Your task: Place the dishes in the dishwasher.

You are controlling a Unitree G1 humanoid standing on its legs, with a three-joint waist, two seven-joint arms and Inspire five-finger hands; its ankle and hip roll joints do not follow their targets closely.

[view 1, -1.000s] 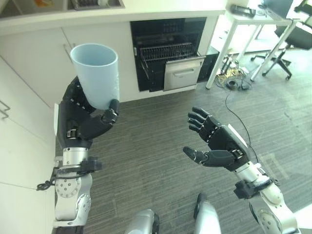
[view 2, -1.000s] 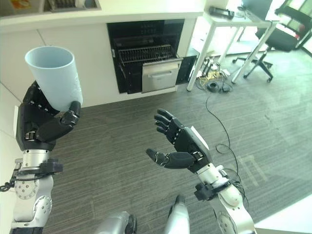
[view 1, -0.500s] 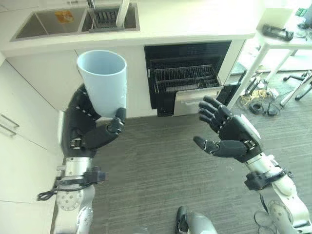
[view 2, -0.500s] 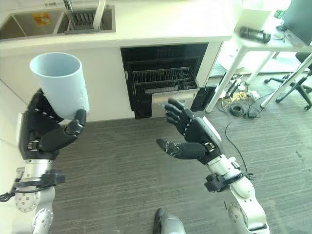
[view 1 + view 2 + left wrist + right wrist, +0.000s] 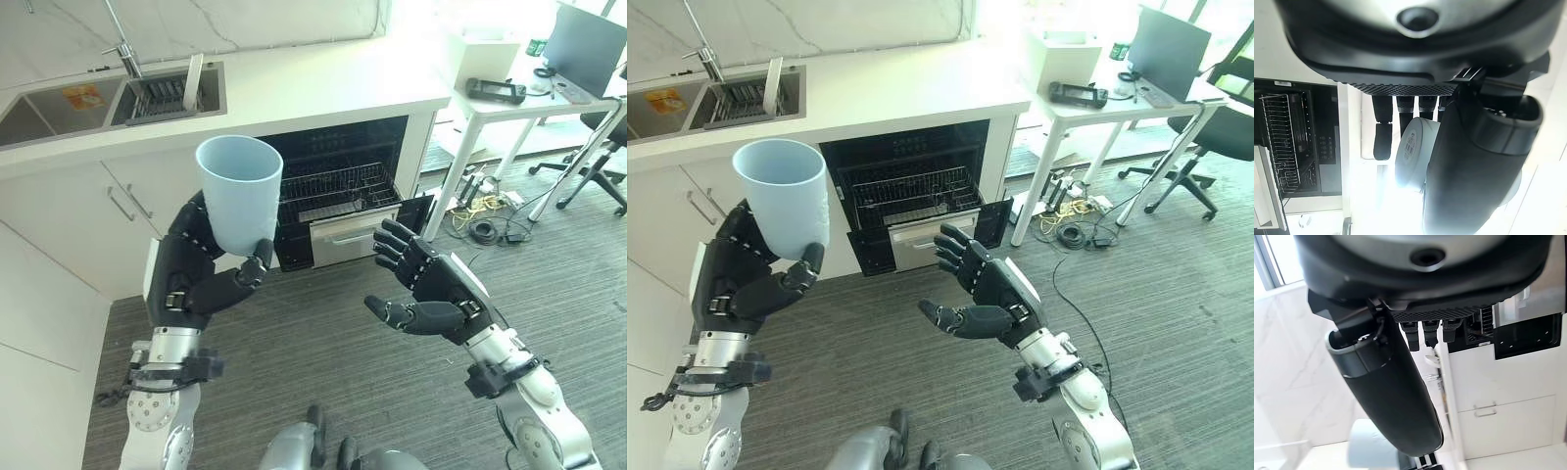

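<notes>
Left hand [image 5: 201, 279] grips a pale blue cup [image 5: 239, 192] upright; open dishwasher [image 5: 338, 191] at one o'clock; right hand [image 5: 431, 294] spread empty

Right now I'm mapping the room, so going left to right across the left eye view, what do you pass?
Sink → light blue cup in the left hand → open dishwasher → right hand → white desk.

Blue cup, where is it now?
The blue cup is upright in the left hand, on the left in the left eye view, before the open dishwasher.
</notes>
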